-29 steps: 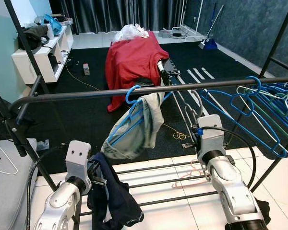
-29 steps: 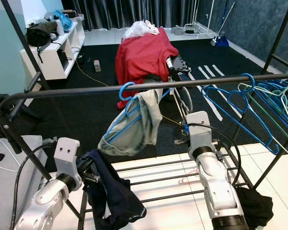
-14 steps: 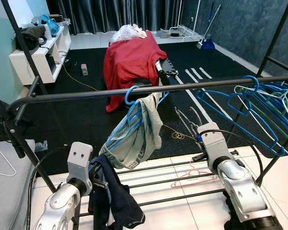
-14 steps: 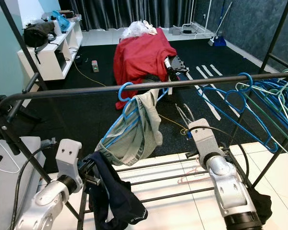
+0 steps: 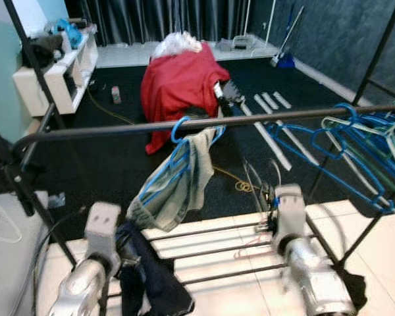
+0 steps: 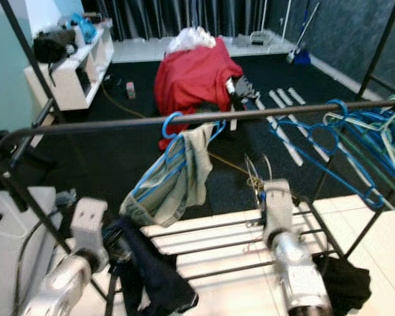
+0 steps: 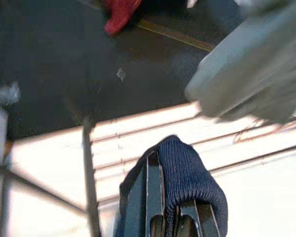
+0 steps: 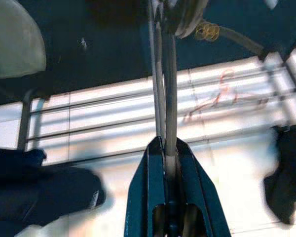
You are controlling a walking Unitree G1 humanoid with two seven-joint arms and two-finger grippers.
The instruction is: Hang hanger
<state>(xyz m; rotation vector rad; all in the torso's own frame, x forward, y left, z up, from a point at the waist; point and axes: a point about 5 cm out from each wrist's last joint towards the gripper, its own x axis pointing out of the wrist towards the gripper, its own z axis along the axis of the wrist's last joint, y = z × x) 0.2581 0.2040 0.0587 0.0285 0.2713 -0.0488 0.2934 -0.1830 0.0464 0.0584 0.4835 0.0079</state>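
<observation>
A black rail [image 5: 118, 129] crosses the rack in front of me. At its middle hangs a blue hanger [image 5: 180, 131] carrying a grey-green garment [image 5: 178, 181]. My right gripper [image 8: 164, 143] is shut on a thin grey wire hanger [image 8: 165, 84]. It holds this hanger [image 5: 255, 179] upright below the rail, to the right of the garment. My left gripper [image 7: 155, 197] sits low on the left, shut on a dark navy garment [image 5: 148, 276] that droops from it.
Several blue and green hangers [image 5: 359, 141] crowd the rail's right end. Lower rack bars [image 5: 210, 230] run over a white tiled floor with a pink hanger [image 5: 250, 249] and a dark cloth [image 6: 345, 280]. Beyond are a red-draped object [image 5: 178, 76] and a white shelf [image 5: 49, 69].
The right gripper has lowered the grey hanger from rail height to well below the rail. The eye views have shifted slightly and are now blurred. The left gripper still holds the navy garment.
</observation>
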